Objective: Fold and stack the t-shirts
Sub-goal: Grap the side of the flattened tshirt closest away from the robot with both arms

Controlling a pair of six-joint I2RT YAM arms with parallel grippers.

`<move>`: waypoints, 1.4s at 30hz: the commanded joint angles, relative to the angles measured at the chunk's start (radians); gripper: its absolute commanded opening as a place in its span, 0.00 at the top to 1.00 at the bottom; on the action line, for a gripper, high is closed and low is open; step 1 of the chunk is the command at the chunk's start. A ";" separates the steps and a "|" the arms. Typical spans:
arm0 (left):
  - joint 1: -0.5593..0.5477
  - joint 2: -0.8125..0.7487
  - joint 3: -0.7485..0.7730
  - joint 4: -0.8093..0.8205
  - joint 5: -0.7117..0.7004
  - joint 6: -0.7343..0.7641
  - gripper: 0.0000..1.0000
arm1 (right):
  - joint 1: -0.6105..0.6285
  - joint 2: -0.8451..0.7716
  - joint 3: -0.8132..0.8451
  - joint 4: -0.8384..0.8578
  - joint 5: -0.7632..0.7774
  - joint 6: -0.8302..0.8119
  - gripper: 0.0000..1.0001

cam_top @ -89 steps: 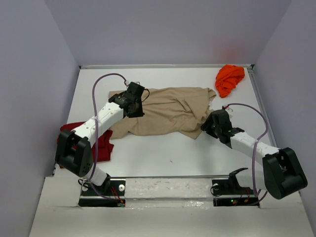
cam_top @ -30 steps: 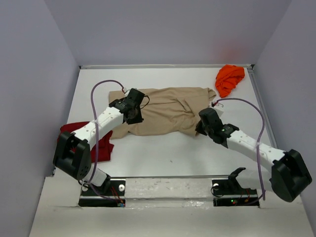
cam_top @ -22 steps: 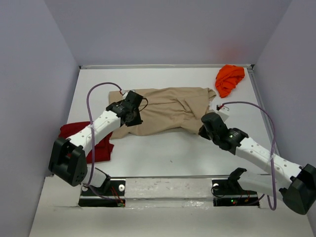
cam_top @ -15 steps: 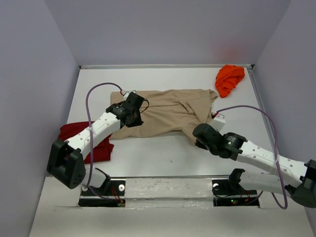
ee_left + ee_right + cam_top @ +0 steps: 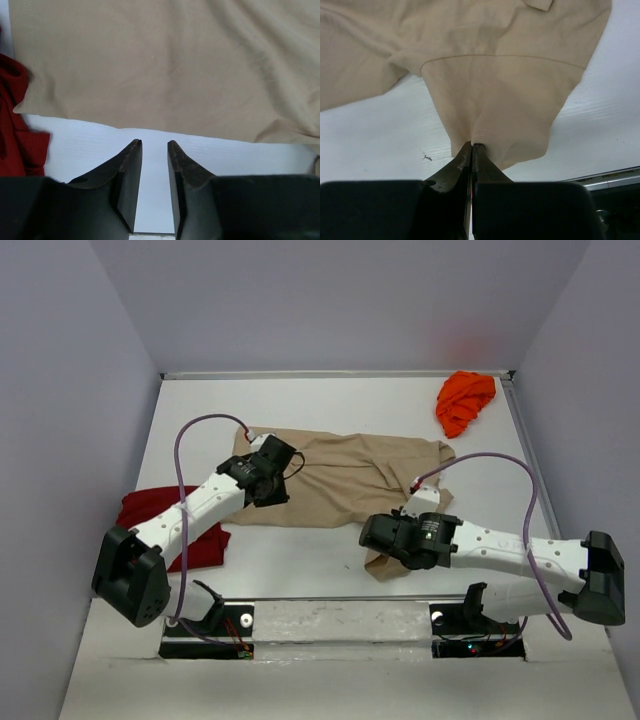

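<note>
The tan t-shirt point(image 5: 340, 475) lies spread across the middle of the table. My right gripper point(image 5: 372, 543) is shut on the hem of one sleeve point(image 5: 485, 132) and holds that flap out toward the near edge, away from the shirt's body. My left gripper point(image 5: 265, 490) hovers at the shirt's near left edge. It is open by a narrow gap point(image 5: 154, 145), with only bare table between the fingers. The dark red t-shirt point(image 5: 165, 530) lies crumpled at the left, just left of the tan hem point(image 5: 12, 130). The orange t-shirt point(image 5: 465, 402) is bunched at the far right corner.
Grey walls close in the white table point(image 5: 330, 560) on the left, back and right. A metal rail point(image 5: 340, 620) with both arm bases runs along the near edge. My right arm's white link point(image 5: 500, 550) stretches low over the table's near right part.
My right gripper has dragged the tan sleeve from the shirt's right side toward the near edge and leftward, stretching the cloth. The left gripper stayed near the left hem and its jaws widened slightly.
</note>
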 commanded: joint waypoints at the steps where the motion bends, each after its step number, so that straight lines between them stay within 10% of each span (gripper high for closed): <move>1: -0.008 -0.024 -0.028 -0.049 -0.067 -0.015 0.56 | 0.006 -0.056 0.026 -0.043 0.094 0.056 1.00; 8: -0.025 -0.060 -0.080 -0.087 -0.048 -0.128 0.38 | 0.006 -0.048 0.034 -0.054 0.096 0.062 1.00; 24: 0.106 0.064 -0.150 0.161 0.159 -0.124 0.55 | 0.006 -0.180 -0.037 -0.020 0.093 0.022 1.00; 42: 0.246 0.175 -0.121 0.166 0.194 -0.053 0.51 | 0.006 -0.194 -0.037 -0.031 0.110 0.039 1.00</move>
